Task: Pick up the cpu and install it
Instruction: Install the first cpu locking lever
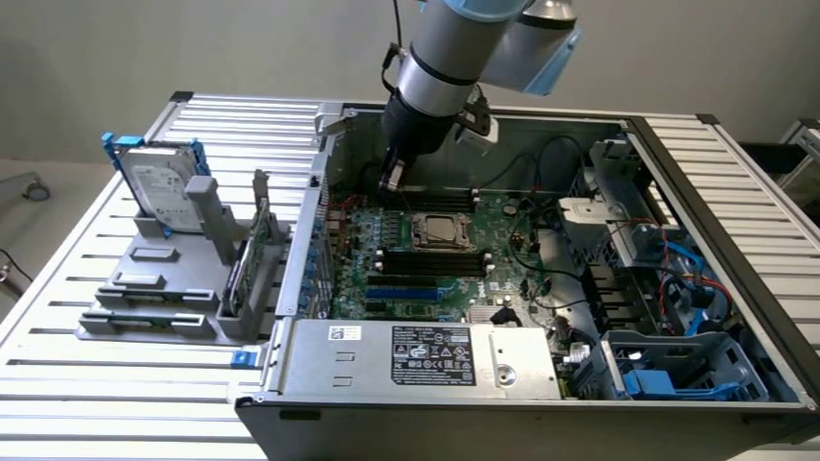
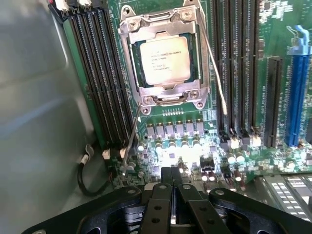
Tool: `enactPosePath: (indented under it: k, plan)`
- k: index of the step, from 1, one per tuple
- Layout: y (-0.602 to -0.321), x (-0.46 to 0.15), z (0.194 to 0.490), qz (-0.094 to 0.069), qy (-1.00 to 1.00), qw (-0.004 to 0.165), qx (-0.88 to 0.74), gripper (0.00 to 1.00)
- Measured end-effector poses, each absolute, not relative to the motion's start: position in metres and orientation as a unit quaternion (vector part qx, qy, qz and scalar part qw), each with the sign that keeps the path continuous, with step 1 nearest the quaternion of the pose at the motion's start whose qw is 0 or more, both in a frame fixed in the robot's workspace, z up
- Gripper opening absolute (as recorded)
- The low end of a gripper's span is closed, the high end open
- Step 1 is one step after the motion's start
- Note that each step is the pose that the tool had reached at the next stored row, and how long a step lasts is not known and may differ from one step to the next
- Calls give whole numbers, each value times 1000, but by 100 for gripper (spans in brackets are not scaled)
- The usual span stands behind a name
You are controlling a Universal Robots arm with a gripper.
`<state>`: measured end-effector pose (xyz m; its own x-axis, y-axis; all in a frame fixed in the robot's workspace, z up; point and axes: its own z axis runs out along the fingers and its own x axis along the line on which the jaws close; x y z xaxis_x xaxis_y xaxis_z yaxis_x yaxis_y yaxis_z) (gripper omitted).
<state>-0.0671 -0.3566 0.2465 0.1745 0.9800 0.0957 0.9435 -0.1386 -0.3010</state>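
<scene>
The cpu is a small square chip with a pale silver top and printed text. It lies flat inside the metal-framed socket on the green motherboard, and in the exterior view the cpu sits at the board's middle. Two thin socket lever rods run along the frame's sides. My gripper hangs over the board, apart from the socket, beside the small capacitors. Its black fingers are pressed together with nothing between them. In the exterior view the gripper hovers over the board just beyond the socket, near the case's back wall.
Black memory slots flank the socket on both sides, and blue expansion slots lie farther off. The open computer case has a power supply at the front. A silver hard drive stands in a grey fixture at the exterior view's left.
</scene>
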Motion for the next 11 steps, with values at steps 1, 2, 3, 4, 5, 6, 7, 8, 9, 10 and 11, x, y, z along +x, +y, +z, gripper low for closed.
enactPosePath:
  k: [1, 2, 3, 4, 5, 6, 7, 8, 9, 10, 11]
  plan:
    - [-357, -67, 248, 62, -639, 148, -752, 11]
    - [-357, -67, 249, 62, -638, 148, -753, 11]
    - [-358, -67, 250, 61, -637, 148, -754, 11]
    - [-358, -67, 250, 61, -635, 148, -756, 11]
    - [-358, -67, 250, 60, -632, 148, -758, 11]
    - [-358, -67, 250, 59, -628, 148, -762, 11]
    - [-358, -67, 249, 58, -623, 149, -766, 11]
    - [-358, -68, 249, 57, -618, 149, -770, 11]
    - [-358, -68, 249, 56, -613, 150, -774, 11]
    - [-358, -68, 249, 56, -608, 150, -778, 11]
    - [-358, -68, 248, 55, -603, 150, -782, 11]
